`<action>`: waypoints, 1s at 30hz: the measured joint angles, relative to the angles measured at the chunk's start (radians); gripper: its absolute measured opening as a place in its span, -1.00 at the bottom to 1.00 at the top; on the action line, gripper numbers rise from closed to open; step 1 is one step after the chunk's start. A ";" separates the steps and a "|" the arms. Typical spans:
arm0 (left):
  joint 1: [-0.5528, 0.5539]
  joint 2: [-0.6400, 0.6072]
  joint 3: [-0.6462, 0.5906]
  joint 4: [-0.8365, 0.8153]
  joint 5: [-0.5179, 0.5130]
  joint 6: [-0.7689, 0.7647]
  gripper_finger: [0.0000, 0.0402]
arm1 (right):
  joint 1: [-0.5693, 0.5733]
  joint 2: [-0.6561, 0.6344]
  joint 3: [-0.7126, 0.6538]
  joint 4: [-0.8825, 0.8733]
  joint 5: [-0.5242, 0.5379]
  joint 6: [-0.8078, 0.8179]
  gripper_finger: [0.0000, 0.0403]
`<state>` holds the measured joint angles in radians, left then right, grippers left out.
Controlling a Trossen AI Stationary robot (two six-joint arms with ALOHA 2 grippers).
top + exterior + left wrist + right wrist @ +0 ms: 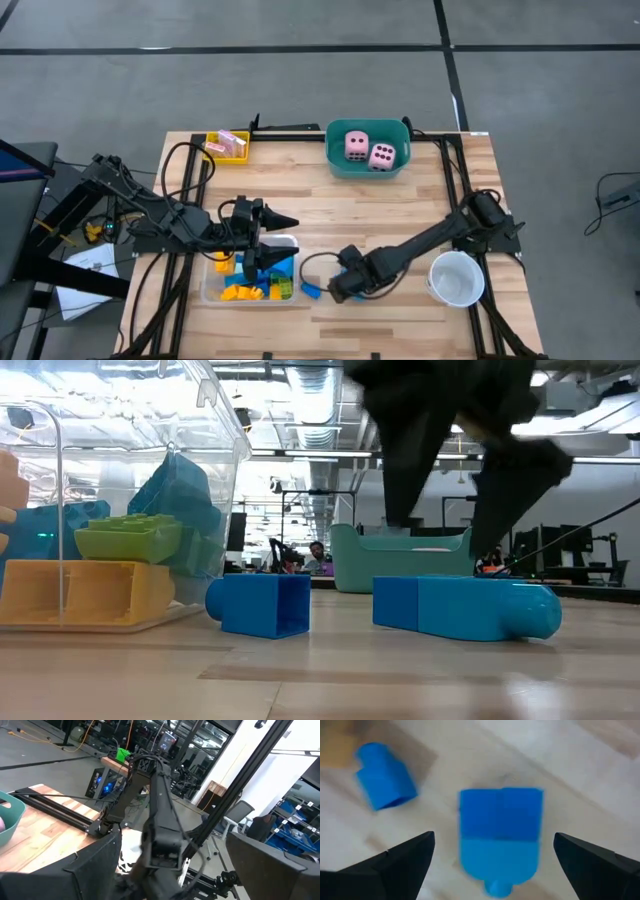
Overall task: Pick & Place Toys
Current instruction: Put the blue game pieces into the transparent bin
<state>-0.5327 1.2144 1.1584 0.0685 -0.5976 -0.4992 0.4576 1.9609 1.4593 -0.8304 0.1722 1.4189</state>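
Note:
Two blue blocks lie loose on the wooden table: a long one [500, 835] on its side and a smaller one [385, 782] beside it. My right gripper [494, 840] hangs open just above the long block [465, 607], pointing steeply down, one finger on either side of it and neither touching. My left gripper [280, 220] is open and held level, high over the clear tray [210, 292]. That tray holds yellow, blue and green blocks [250, 285]. Two pink dice [368, 150] rest in the teal tub [335, 160].
A white cup [457, 278] stands close to the right arm near the table's right edge. A yellow tray [240, 150] with pink cards sits at the far left. Bare wood lies between the tub and the near blocks.

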 joint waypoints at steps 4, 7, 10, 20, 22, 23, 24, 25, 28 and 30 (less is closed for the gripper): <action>0.000 0.000 0.000 0.000 0.000 0.000 0.77 | -0.020 0.032 0.002 -0.007 -0.036 -0.010 0.99; 0.000 0.000 0.000 0.001 0.000 0.000 0.77 | -0.017 0.060 0.002 -0.013 -0.044 -0.008 0.99; 0.000 0.000 0.000 0.001 0.000 0.000 0.77 | -0.012 0.063 0.003 -0.007 -0.044 -0.008 0.99; 0.000 -0.001 0.000 0.001 0.000 0.015 0.77 | -0.016 0.155 0.010 0.007 -0.059 -0.016 0.99; 0.000 -0.001 0.000 0.001 0.000 0.015 0.77 | -0.013 0.155 0.009 0.011 -0.065 -0.034 0.99; 0.000 -0.001 0.000 0.001 0.000 0.014 0.77 | -0.013 0.155 0.008 0.019 -0.067 -0.039 0.99; 0.000 -0.001 0.000 0.001 0.000 0.014 0.77 | -0.013 0.155 0.007 0.021 -0.066 -0.039 0.99; 0.000 -0.001 0.000 0.001 0.000 0.015 0.77 | -0.013 0.149 0.007 0.021 -0.062 -0.042 0.99; 0.000 -0.001 0.000 0.001 0.000 0.015 0.77 | -0.014 0.144 0.005 0.025 -0.042 -0.040 0.99; 0.000 -0.001 0.000 0.001 0.000 0.015 0.77 | -0.013 0.145 0.007 0.024 -0.037 -0.039 0.99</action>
<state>-0.5327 1.2133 1.1580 0.0692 -0.5972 -0.4843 0.4442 2.1054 1.4665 -0.8069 0.1356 1.3799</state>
